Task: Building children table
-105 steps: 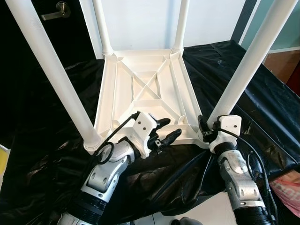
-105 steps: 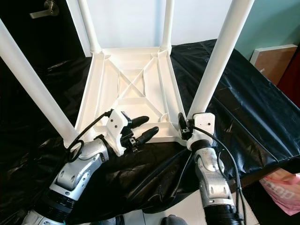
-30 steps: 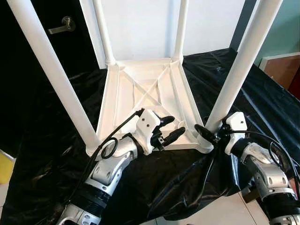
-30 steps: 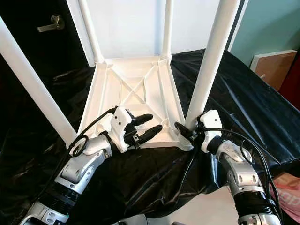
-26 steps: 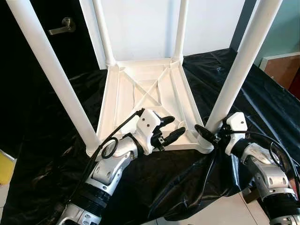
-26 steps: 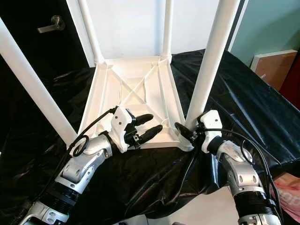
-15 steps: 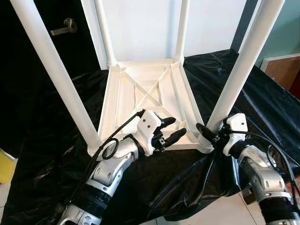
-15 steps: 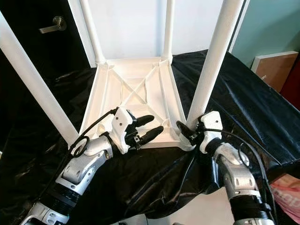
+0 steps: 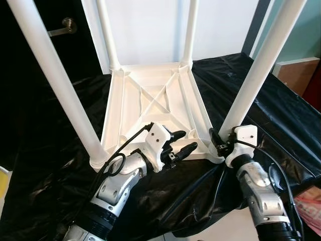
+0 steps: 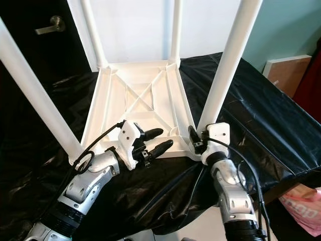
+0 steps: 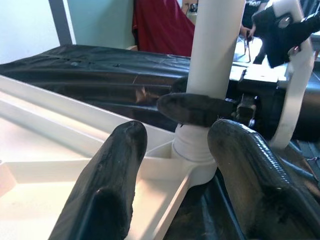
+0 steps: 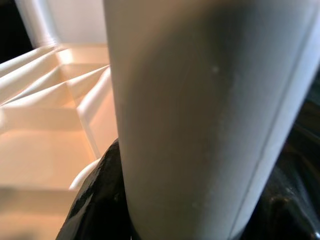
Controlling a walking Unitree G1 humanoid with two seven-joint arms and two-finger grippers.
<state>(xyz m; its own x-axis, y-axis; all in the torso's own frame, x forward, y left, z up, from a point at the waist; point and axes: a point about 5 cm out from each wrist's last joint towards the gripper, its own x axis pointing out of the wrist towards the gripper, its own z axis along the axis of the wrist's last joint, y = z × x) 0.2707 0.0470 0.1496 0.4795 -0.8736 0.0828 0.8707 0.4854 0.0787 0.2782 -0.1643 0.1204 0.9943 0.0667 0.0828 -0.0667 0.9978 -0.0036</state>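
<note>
Sheet (image 9: 261,108) of black plastic covers the work surface, wrinkled and glossy, draping over the near edge. White children table (image 9: 150,103) lies upside down on it, ribbed underside facing up with an X-shaped brace in the middle and raised ribs along the sides. Four round white legs stand up from the corner sockets: near-left leg (image 9: 55,83), near-right leg (image 9: 253,75), far-left leg (image 9: 107,32), far-right leg (image 9: 189,30). All plain matte white plastic, legs tilting outward in the head views. Left gripper (image 9: 181,143) sits over the near edge of the table frame, fingers spread apart and holding nothing; in the left wrist view its two black fingers (image 11: 107,185) frame the near-right corner socket. Right gripper (image 9: 216,142) is at the base of the near-right leg, just above the socket; one black finger is visible beside the leg (image 12: 200,115) in the right wrist view, and its fingers are open around that leg. Dark door (image 9: 30,30) with a metal lever handle (image 9: 60,26) behind at left, white wall behind the table, brown board (image 9: 296,73) at right.
</note>
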